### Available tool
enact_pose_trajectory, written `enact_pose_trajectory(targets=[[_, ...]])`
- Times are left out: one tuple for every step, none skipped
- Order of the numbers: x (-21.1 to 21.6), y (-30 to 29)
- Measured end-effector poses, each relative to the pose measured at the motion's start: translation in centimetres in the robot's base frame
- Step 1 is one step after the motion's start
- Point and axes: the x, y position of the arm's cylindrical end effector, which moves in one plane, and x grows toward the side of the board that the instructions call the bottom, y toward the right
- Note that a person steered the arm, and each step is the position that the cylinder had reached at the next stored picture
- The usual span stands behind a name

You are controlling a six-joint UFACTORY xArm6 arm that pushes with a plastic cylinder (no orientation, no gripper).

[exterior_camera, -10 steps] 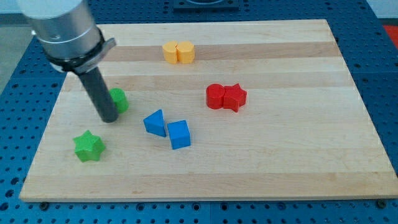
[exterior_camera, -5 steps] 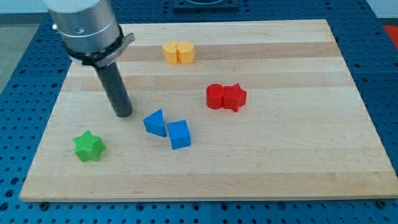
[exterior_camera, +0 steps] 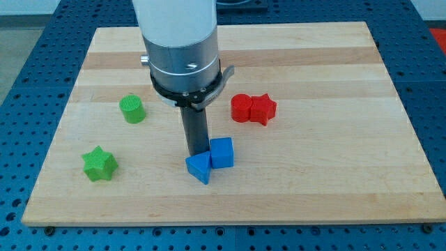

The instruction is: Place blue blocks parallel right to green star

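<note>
The blue triangular block (exterior_camera: 198,167) and the blue cube (exterior_camera: 221,153) touch near the middle of the pale wooden table (exterior_camera: 334,174), their pair running diagonally from near-left to far-right, well to the right of the green star block (exterior_camera: 99,164). My tip (exterior_camera: 197,153), a bare rod end effector with nothing to grasp, presses at their far-left side, touching both. A green cylinder (exterior_camera: 132,109) stands far-left, and a red cylinder (exterior_camera: 242,107) touching a red star block (exterior_camera: 263,109) lies far-right; nothing lies between the blue blocks and the star.
</note>
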Motion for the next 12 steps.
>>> enact_pose_trajectory(targets=[[-0.7,-3.2],[-3.0,-4.2],[-3.5,-1.1],[-2.4,1.1],[-0.3,1.1],[0.9,1.1],[0.4,1.1],[-0.4,3.7],[-0.4,8.1],[-0.6,11.7],[-0.7,15.1],[0.3,14.6]])
